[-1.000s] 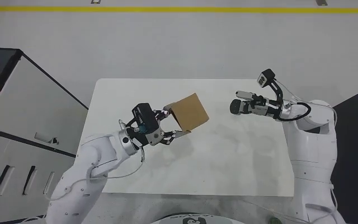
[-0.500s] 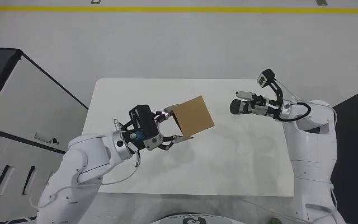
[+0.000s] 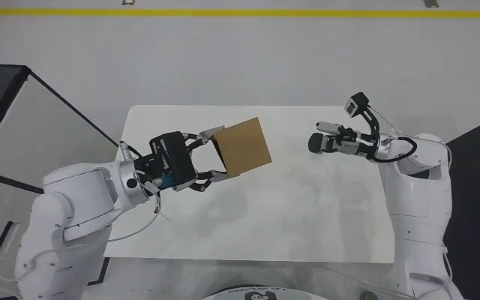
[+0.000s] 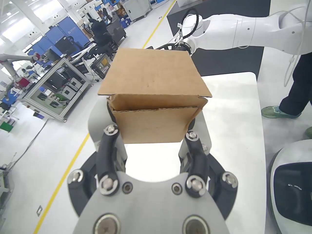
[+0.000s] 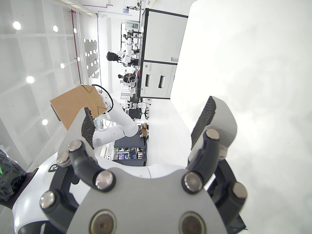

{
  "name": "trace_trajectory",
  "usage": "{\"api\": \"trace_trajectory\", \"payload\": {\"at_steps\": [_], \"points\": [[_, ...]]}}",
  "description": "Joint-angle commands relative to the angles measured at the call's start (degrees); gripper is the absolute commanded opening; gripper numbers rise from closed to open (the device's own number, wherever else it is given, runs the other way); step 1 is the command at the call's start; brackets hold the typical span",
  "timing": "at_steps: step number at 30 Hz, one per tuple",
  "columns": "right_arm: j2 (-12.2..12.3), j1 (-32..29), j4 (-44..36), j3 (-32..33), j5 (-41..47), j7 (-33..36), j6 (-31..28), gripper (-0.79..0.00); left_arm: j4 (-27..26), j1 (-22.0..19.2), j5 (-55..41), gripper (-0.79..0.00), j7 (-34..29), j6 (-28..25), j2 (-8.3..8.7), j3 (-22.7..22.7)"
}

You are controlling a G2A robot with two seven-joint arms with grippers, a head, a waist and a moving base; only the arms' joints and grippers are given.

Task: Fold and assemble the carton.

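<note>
A brown cardboard carton (image 3: 242,145) is held up above the left part of the white table (image 3: 315,210). My left gripper (image 3: 211,156) is shut on the carton, one finger on each side wall. In the left wrist view the carton (image 4: 153,91) stands between the fingers (image 4: 107,137) with its lid flap a little open. My right gripper (image 3: 316,133) hovers over the table's right side, apart from the carton, open with nothing in it. The right wrist view shows its pads (image 5: 206,118) spread and the carton (image 5: 75,104) farther off.
A dark-framed cabinet (image 3: 45,142) stands left of the table. A person's legs and green shoes (image 4: 280,112) show beside the table in the left wrist view. The table surface (image 5: 243,49) around the right gripper is bare.
My left arm has drawn back to the left and lifted, carrying the carton with it and turning it slightly. The right arm has kept still.
</note>
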Motion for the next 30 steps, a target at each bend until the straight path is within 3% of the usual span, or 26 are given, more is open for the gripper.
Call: {"api": "trace_trajectory", "payload": {"at_steps": [1, 19, 30], "points": [[0.00, 0.00, 0.00, 0.00, 0.00, 0.00, 0.00, 0.000, 0.00, 0.00, 0.00, -0.785, 0.00, 0.00, 0.00, 0.00], [0.00, 0.00, 0.00, 0.00, 0.00, 0.00, 0.00, 0.000, 0.00, -0.31, 0.32, -0.785, 1.07, 1.89, -0.02, -0.41], [0.00, 0.00, 0.00, 0.00, 0.00, 0.00, 0.00, 0.000, 0.00, -9.41, -5.21, -0.785, -2.59, 2.48, 0.57, 1.23]]}}
